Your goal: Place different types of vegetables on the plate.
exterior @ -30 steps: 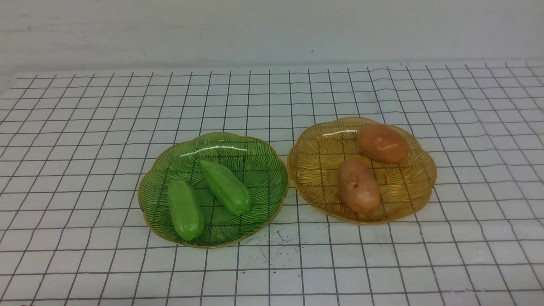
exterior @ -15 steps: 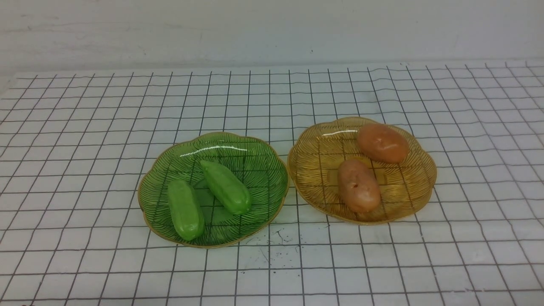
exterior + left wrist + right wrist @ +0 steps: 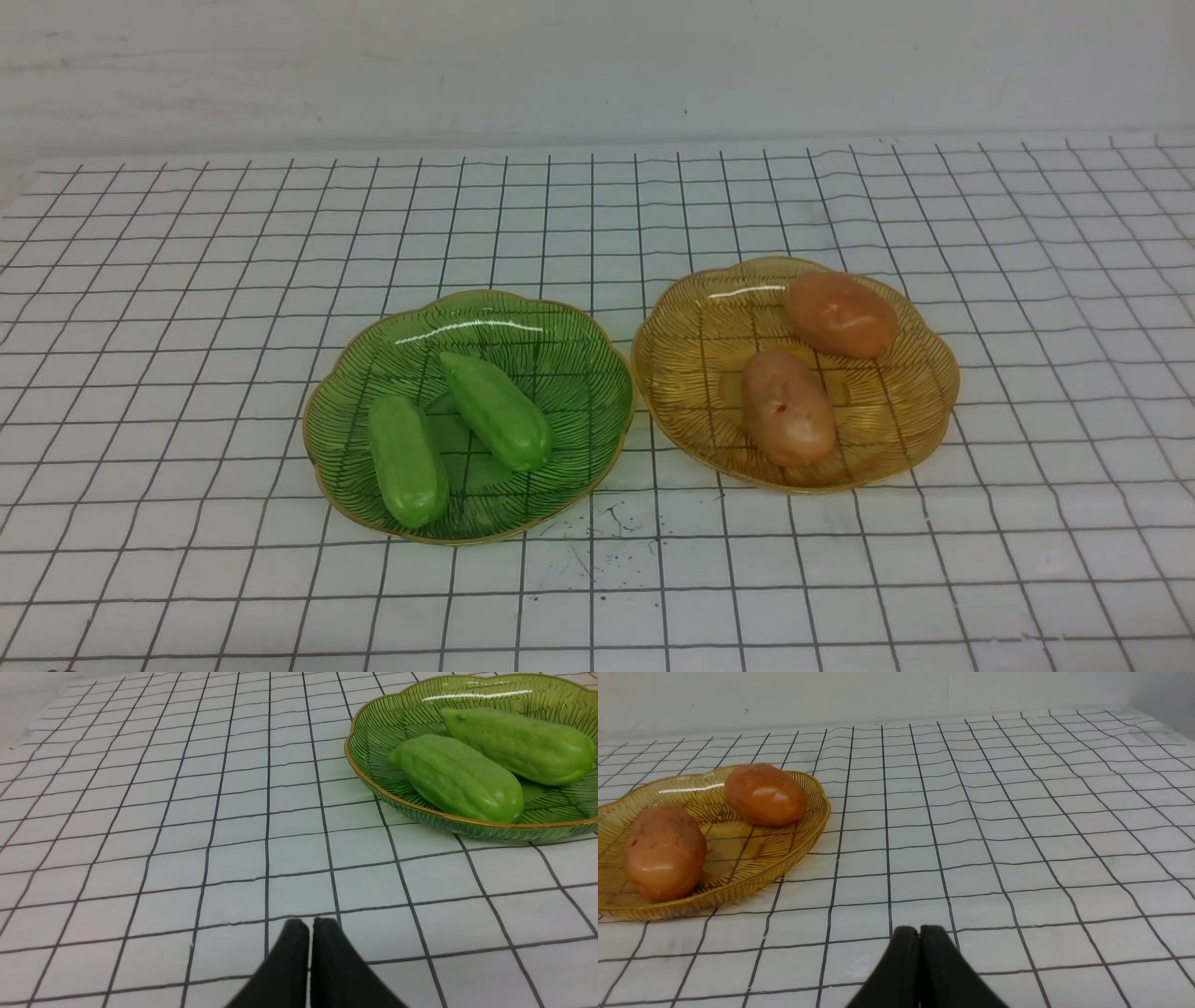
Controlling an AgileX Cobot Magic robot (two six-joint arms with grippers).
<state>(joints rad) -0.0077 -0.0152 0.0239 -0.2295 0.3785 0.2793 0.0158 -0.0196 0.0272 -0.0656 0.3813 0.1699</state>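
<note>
Two light-green cucumber toys (image 3: 407, 460) (image 3: 496, 410) lie in a green glass plate (image 3: 569, 327); they also show in the left wrist view (image 3: 458, 778) (image 3: 518, 745) in that plate (image 3: 373, 728). Two orange-brown potato toys (image 3: 788, 407) (image 3: 839, 315) lie in an amber plate (image 3: 695, 327), also in the right wrist view (image 3: 664, 851) (image 3: 765, 794) (image 3: 803, 830). My left gripper (image 3: 310, 926) is shut and empty, low over the cloth, short of the green plate. My right gripper (image 3: 920, 933) is shut and empty, beside the amber plate. Neither gripper shows in the front view.
A white cloth with a black grid (image 3: 840, 579) covers the table. A pale wall (image 3: 597, 65) stands at the back. The two plates sit side by side, almost touching, near the table's middle.
</note>
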